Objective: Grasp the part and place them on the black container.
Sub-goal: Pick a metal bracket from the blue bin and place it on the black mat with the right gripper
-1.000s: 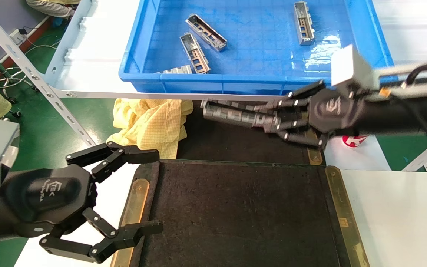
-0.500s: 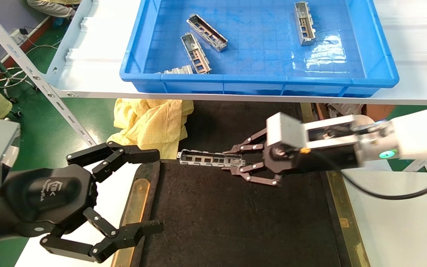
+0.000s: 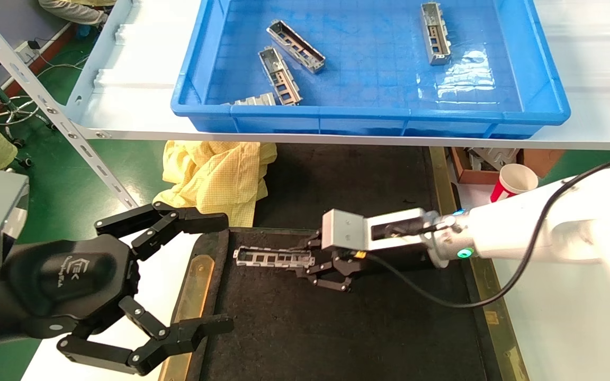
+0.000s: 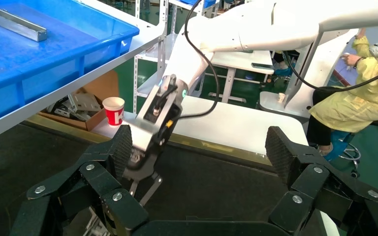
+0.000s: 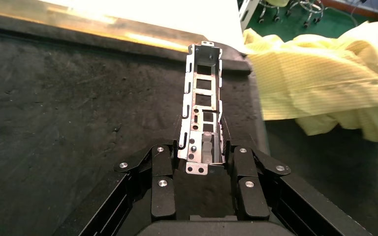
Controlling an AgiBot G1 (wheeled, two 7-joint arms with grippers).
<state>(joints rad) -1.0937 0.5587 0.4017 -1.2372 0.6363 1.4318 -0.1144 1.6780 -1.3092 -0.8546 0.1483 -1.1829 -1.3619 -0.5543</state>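
Bright, even overhead light is seen in all views; white glare patches are thrown on the blue bin (image 3: pixel 474 63) floor; the strip (image 5: pixel 128 29) along the black tray (image 5: pixel 54 108) is blown out w/ glare in the right wrist view; the yellow cloth (image 5: pixel 325 78) is slightly soft; shadows are faint.

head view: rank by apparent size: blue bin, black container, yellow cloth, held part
1. blue bin
2. black container; cropped by the frame edge, so its rank against the bin is unsure
3. yellow cloth
4. part, held by the right gripper low over the container; the open left gripper is beside it.
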